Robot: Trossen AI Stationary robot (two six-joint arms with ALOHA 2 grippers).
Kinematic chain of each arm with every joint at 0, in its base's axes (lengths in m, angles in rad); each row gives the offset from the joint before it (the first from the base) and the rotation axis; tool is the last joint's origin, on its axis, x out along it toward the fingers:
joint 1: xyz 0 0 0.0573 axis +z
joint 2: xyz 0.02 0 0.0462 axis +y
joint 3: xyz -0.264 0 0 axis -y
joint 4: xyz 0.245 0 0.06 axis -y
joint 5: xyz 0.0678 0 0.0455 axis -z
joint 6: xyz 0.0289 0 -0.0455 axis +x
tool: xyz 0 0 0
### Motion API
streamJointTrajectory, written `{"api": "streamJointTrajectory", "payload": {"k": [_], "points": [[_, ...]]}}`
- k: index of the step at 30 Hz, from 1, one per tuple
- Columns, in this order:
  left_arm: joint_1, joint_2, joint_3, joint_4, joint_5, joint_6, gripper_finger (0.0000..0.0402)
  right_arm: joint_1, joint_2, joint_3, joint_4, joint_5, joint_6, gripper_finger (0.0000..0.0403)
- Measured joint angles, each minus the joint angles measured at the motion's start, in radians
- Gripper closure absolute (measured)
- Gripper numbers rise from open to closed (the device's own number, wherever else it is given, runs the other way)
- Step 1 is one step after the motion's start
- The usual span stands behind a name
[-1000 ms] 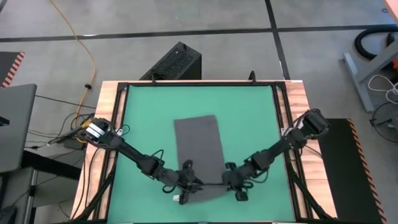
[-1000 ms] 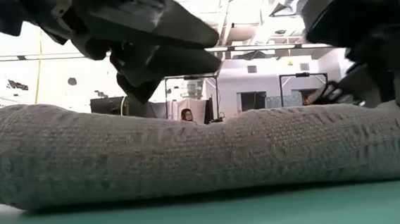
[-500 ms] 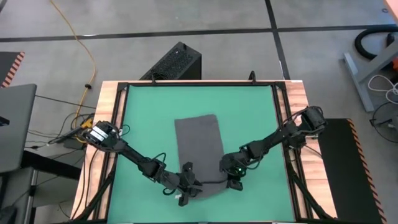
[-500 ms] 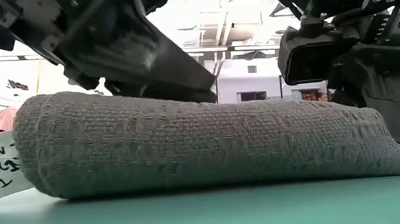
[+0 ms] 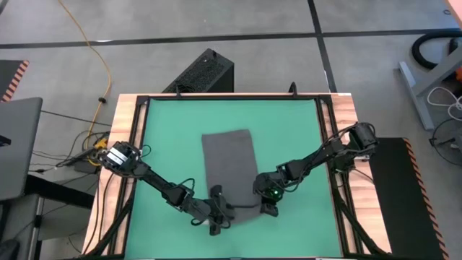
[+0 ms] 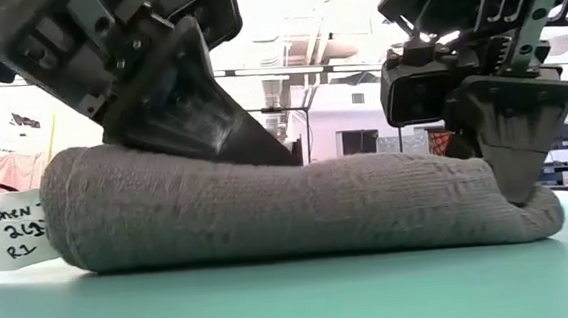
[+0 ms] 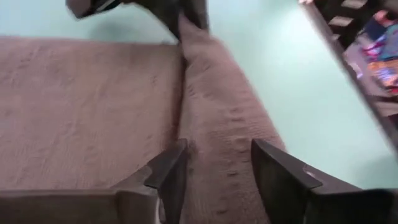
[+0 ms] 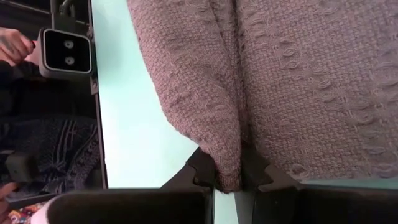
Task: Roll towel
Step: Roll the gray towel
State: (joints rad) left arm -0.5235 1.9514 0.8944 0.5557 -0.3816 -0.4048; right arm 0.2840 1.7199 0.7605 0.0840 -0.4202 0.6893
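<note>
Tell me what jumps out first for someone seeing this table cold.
The dark grey towel on the green mat, its near end already turned into a fat roll. Both grippers sit at that roll: the left gripper with its jaws apart astride the left end, the right gripper pinching the right end. A white handwritten tag sticks out at the roll's left end.

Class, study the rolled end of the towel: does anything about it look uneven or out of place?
Yes. The towel's roll is lopsided: thick at the end by the white tag, tapering thin where the right gripper pinches it. The left gripper straddles the roll, fingers open.
</note>
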Motion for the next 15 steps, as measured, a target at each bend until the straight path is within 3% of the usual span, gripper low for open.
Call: {"api": "streamJointTrajectory", "payload": {"k": [5,15], "points": [[0.011,0.000,0.000,-0.014,0.006,-0.020,0.0212,-0.011,-0.003,0.000,0.015,0.003,0.016,0.0359],[0.054,-0.001,0.000,-0.066,0.045,-0.078,0.0209,-0.052,-0.006,0.000,-0.024,0.018,0.044,0.0359]]}}
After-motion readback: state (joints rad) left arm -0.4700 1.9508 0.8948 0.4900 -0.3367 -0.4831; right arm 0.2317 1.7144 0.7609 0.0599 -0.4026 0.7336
